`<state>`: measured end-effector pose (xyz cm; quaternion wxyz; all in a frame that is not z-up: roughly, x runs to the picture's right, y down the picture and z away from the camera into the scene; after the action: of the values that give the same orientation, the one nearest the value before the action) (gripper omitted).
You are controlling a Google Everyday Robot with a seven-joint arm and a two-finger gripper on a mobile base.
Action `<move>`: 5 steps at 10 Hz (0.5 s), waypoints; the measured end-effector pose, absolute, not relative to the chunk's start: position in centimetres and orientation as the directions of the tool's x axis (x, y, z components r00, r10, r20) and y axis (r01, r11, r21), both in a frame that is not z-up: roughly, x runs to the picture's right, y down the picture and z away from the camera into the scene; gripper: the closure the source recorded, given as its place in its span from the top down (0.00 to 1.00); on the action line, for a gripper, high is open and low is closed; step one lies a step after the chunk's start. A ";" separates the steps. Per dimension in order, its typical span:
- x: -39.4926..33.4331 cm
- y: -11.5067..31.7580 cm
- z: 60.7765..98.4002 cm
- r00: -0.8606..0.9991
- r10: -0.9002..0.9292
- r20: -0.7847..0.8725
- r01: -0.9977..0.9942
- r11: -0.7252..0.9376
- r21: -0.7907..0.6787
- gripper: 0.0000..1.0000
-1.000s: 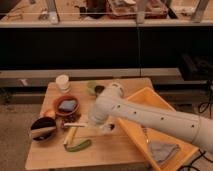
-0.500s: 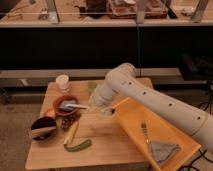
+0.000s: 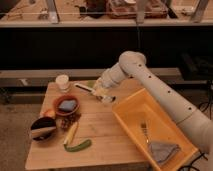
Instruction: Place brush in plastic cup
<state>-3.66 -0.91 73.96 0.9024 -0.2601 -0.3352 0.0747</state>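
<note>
My gripper (image 3: 101,92) is above the back middle of the wooden table (image 3: 100,135), shut on the brush (image 3: 86,88). The brush's white handle sticks out to the left and its small black head (image 3: 109,99) points right, with the brush held roughly level above the table. The pale yellow-green plastic cup (image 3: 91,83) stands just behind and left of the gripper, mostly hidden by the gripper and the brush handle.
A white cup (image 3: 62,82) stands at the back left. A red-brown bowl (image 3: 66,106) holds a blue-grey sponge. A dark bowl (image 3: 42,128), a corn cob (image 3: 71,132) and a green vegetable (image 3: 77,146) lie front left. A yellow bin (image 3: 131,109) on the right holds a fork and a grey cloth.
The gripper has risen from the table's middle with the brush and moved back and right, to beside the plastic cup. The arm's elbow has swung up and back.
</note>
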 end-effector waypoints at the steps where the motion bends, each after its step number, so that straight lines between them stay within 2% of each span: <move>1: -3.4 -1.5 74.3 0.767 0.314 0.559 0.027 0.856 -0.517 0.04; 5: -4.7 -4.4 76.1 0.765 0.348 0.542 -0.019 0.853 -0.521 0.04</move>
<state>-4.67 -4.39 76.09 0.9051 -0.2510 -0.3277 0.1015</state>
